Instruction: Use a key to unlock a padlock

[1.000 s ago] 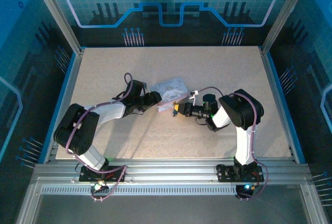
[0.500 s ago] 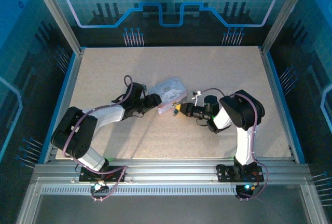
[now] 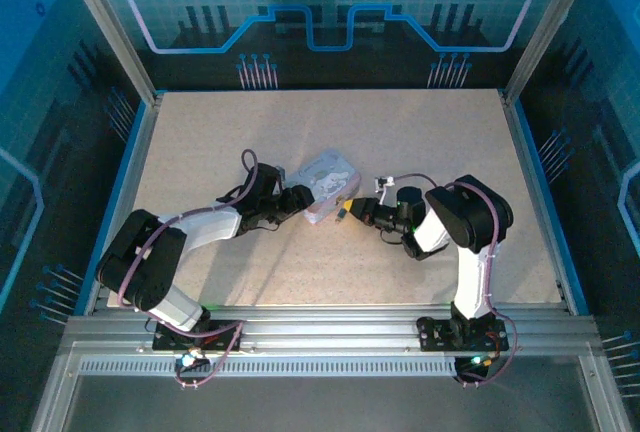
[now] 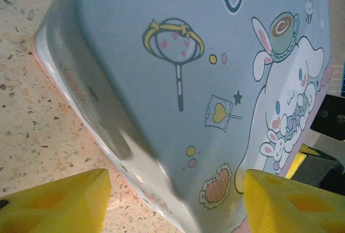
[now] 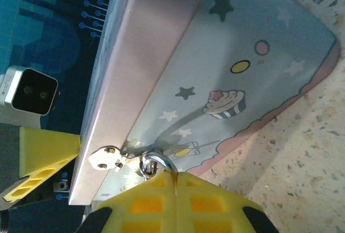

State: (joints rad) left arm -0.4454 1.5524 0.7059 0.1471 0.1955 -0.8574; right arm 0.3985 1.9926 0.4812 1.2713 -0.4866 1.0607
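The padlock (image 5: 152,164) shows as a small silvery metal shackle loop. It is threaded through the bright metal hasp (image 5: 105,157) on the front side wall of the pale lavender-silver rectangular tin box (image 5: 215,55). The lock's dark body is hidden. The shackle comes out just above the seam where the two yellow foam pads (image 5: 140,206) of the right pincer (image 5: 175,190) press together. That pincer is fully closed at the tin's front wall and seems to have the padlock nipped between its tips, though the grip itself is covered.

From above, the tin (image 3: 328,184) lies tilted near the middle of the speckled beige table (image 3: 420,142), and its cartoon-printed lid is closed. The right pincer (image 3: 345,212) meets it at its near right corner.

The left pincer (image 3: 296,198) is at the tin's opposite, left end. In the left wrist view its two yellow foam fingers (image 4: 54,200) are spread wide. One is beside the tin's pink-edged side wall and the other is over the lid (image 4: 188,82), with a corner of the tin between them. I cannot tell whether either finger touches the metal. Past the tin's far edge in that view, a bit of yellow and black belonging to the right pincer (image 4: 315,160) shows.
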